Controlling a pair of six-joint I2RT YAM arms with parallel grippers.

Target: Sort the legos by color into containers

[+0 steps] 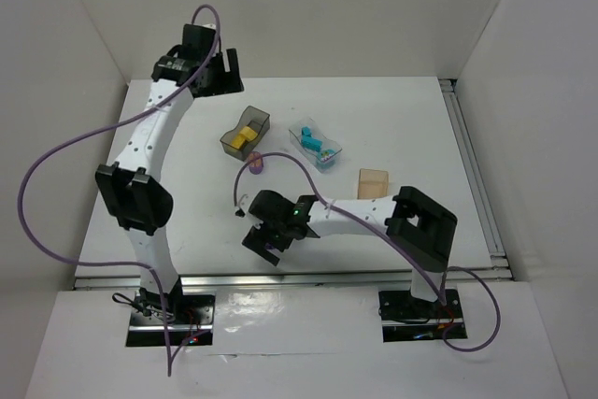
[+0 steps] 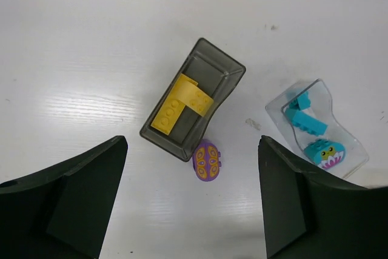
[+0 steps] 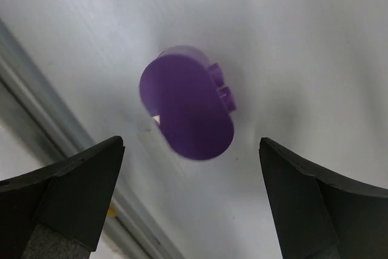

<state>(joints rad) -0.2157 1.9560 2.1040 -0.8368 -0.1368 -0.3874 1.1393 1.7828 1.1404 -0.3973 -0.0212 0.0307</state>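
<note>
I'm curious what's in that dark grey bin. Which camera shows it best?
The left wrist view: the dark grey bin sits mid-frame, seen from above, with yellow bricks plainly inside. The top view shows it small and distant, yellow just visible. The right wrist view does not show it.

top external: high behind the arm bases, looking down on the whole worktop | left wrist: high, straight down on dark bin and clear bin, both shared with top | right wrist: low, close over one purple oval brick, filling mid-frame
</note>
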